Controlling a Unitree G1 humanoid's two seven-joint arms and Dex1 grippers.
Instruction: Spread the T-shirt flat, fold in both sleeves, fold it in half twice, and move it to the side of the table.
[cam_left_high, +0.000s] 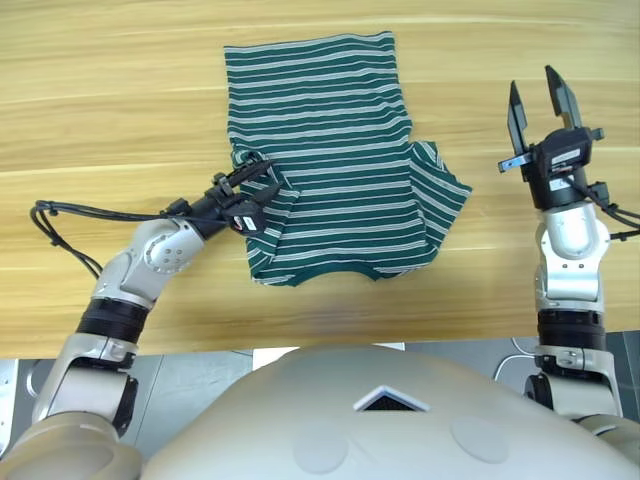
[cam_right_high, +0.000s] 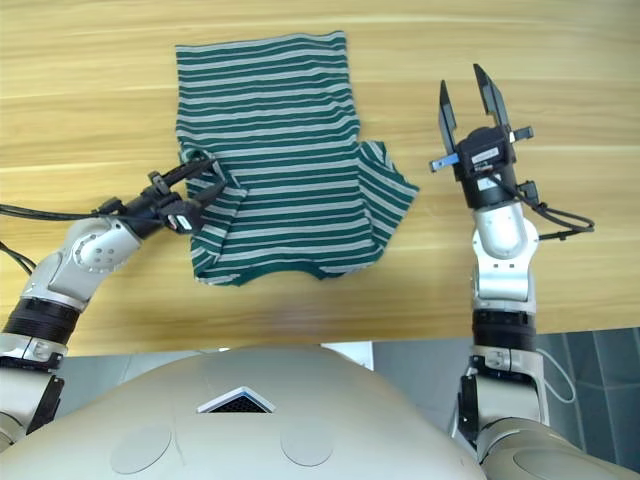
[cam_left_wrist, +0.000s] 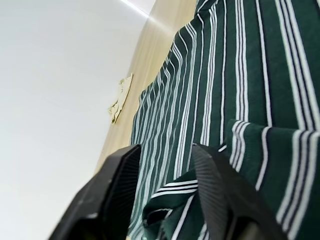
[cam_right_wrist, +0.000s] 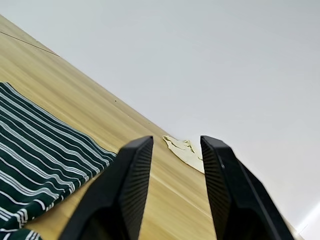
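A dark green T-shirt (cam_left_high: 335, 150) with white stripes lies on the wooden table (cam_left_high: 100, 100), hem toward the far side. Its left sleeve (cam_left_high: 272, 215) is folded in over the body. The right sleeve (cam_left_high: 445, 190) sticks out sideways. My left gripper (cam_left_high: 265, 180) rests low on the folded left sleeve, open, with a bunched fold of striped cloth (cam_left_wrist: 170, 200) between its fingers. To the right of the shirt, my right gripper (cam_left_high: 533, 85) is held up above bare wood, open and holding nothing, well apart from the right sleeve.
A small pale scrap (cam_right_wrist: 185, 152) lies on the table's far side near the white wall. A black cable (cam_left_high: 60, 225) loops from my left forearm over the wood. The table's front edge (cam_left_high: 200, 350) runs just before my body. Bare wood surrounds the shirt.
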